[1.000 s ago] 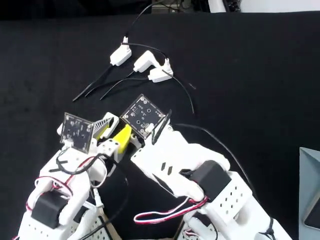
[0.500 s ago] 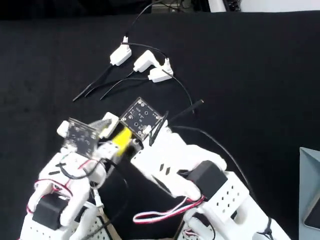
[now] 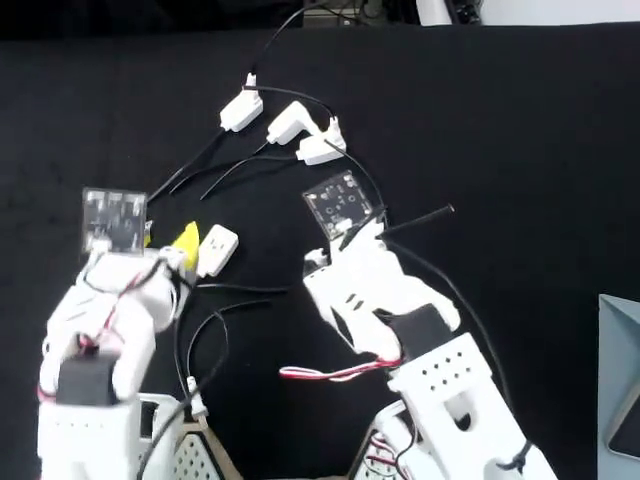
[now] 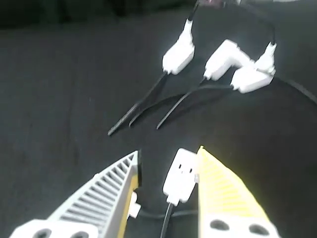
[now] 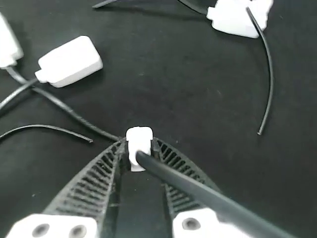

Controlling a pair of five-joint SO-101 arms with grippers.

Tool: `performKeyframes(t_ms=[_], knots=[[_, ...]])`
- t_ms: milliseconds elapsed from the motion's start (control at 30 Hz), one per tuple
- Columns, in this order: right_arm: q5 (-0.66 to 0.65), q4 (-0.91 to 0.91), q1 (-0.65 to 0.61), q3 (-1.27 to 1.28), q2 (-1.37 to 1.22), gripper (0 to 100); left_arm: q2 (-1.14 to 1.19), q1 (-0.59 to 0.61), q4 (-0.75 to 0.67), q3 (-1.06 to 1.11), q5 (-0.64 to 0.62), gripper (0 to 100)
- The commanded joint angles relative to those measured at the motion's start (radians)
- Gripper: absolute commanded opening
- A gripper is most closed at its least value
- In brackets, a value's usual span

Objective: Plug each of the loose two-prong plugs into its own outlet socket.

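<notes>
Black cloth covered the table [image 3: 520, 120]. On it a white socket [image 4: 181, 174] lay with 2 small slots showing, lower than the yellow finger of the left gripper [image 4: 168, 152]. That gripper's jaws stood spread, with the grey finger clear of the socket, so nothing gripped it. Well apart from the socket, on the other arm's side, the right gripper [image 5: 138, 145] had its jaws pinched on a small white plug [image 5: 139, 136]. The plug's cord [image 5: 198, 191] ran back over the fingers. Beyond the socket, farther from the arms, 3 other white cord ends [image 3: 291, 122] lay close together.

To my eye the step in hand was mating that plug with that socket. It would go best if the left jaws first closed on the socket's sides, so it could not slide on the cloth. The plug should then come in square to the slotted face and be pushed straight, not at a slant. The prongs were hidden, so their turn would want checking before any push. The cord looked stiff enough to twist the plug, so a firm pinch and a slow approach seemed wise.
</notes>
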State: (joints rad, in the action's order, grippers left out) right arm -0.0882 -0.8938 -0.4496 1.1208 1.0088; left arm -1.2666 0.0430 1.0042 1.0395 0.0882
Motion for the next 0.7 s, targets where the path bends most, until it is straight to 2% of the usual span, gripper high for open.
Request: performKeyframes(t_ms=[0, 167, 300, 400, 667], knots=[[0.008, 0.043, 0.023, 0.021, 0.004, 1.2, 0.249, -0.007, -0.015, -0.150, 0.080, 19], [0.008, 0.044, 0.071, 0.030, 0.004, 1.2, 0.540, -0.088, -0.017, -0.255, 0.167, 19], [0.008, 0.046, 0.078, 0.044, 0.004, 1.2, 0.733, -0.133, -0.020, -0.312, 0.181, 23], [0.008, 0.075, 0.077, 0.065, 0.004, 1.2, 0.858, -0.140, -0.020, -0.352, 0.181, 27], [0.008, 0.101, 0.075, 0.099, 0.004, 1.2, 1.123, -0.117, -0.021, -0.490, 0.186, 27]])
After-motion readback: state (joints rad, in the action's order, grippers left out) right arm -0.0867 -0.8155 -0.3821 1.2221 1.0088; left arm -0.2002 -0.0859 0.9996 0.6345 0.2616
